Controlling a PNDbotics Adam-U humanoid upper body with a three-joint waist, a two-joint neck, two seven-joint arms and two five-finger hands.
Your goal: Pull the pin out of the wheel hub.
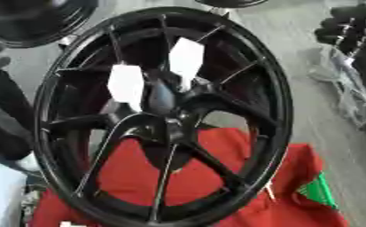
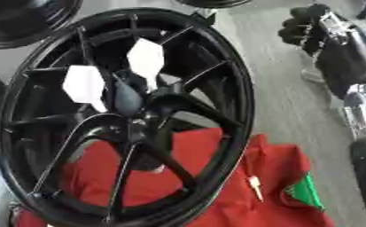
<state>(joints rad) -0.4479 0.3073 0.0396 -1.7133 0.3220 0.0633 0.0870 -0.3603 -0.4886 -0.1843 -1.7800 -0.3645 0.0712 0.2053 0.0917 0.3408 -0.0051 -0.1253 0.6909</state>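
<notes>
My right robot hand point(image 2: 306, 24) shows at the upper right, dark and bunched, fingers seemingly curled, though I cannot tell for sure; it is well apart from the wheel hub point(image 1: 164, 116). My left robot hand is hard to make out at the left edge. The black hub stands tilted, filling most of the view, two white tags point(image 1: 126, 85) at its centre. Under it lies a red cloth point(image 1: 193, 177) with a green patch point(image 2: 308, 191). A small pale pin point(image 2: 255, 186) lies on the cloth, beside the rim
</notes>
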